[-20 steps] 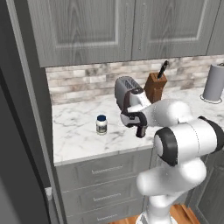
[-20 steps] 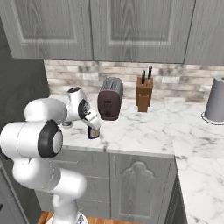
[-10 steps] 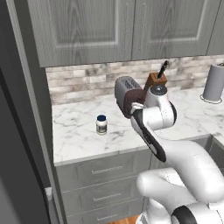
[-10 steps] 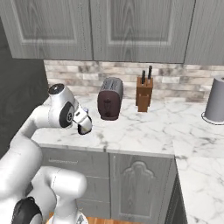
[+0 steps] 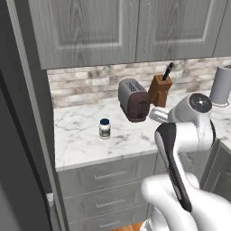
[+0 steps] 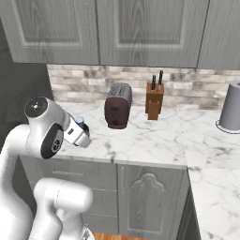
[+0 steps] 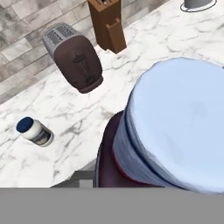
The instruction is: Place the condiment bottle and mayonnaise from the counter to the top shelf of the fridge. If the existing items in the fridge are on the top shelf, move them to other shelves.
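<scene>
Left of the claw's condiment bottle (image 7: 175, 127), the mayonnaise (image 7: 35, 131) stands apart.

Centre left of the frame: the mayonnaise (image 5: 104, 128), a white jar with a dark blue lid, upright on the marble counter (image 5: 81, 140). Right of it, apart, a dark toaster (image 5: 133, 100) and a wooden knife block (image 5: 160, 88) against the brick backsplash (image 5: 85, 85). Lower right: the white arm (image 5: 180, 149). Left edge: the dark fridge (image 5: 20, 135).

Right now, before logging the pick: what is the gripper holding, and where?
A bottle with a pale blue cap, close before the hand camera; the contact point is hidden.
</scene>
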Motion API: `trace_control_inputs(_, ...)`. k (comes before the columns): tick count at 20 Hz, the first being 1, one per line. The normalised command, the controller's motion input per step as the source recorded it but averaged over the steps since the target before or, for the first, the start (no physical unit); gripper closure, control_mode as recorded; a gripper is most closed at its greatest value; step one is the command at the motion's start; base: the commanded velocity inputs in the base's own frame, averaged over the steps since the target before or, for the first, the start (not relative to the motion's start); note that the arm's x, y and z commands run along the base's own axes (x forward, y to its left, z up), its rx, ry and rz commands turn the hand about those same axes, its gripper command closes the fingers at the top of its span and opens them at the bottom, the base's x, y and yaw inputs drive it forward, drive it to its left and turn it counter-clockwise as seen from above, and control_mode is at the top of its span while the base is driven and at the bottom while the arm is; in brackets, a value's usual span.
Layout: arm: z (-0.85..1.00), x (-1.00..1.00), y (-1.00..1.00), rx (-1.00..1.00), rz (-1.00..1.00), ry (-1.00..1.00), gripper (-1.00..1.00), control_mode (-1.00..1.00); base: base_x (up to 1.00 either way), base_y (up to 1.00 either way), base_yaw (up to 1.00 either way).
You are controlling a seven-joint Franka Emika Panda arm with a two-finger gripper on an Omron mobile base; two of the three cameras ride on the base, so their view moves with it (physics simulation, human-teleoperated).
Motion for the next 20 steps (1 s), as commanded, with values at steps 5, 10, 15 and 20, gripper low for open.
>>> trace_control_inputs(5, 0.85, -0.72, -0.02, 0.00, 0.02, 0.00, 1.00, -1.00, 0.00, 0.00, 0.00)
trace_control_inputs(10, 0.56, -0.51, 0.00, 0.00, 0.11, 0.07, 1.00, -1.00, 0.00, 0.00, 0.00)
trace_control_inputs(15, 0.16, -0.48, 0.00, 0.00, 0.09, 0.03, 1.00, -1.00, 0.00, 0.00, 0.00)
trace_control_inputs(20, 0.00, -0.18, 0.00, 0.00, 0.02, 0.00, 1.00, 1.00, -0.80, 0.00, 0.15)
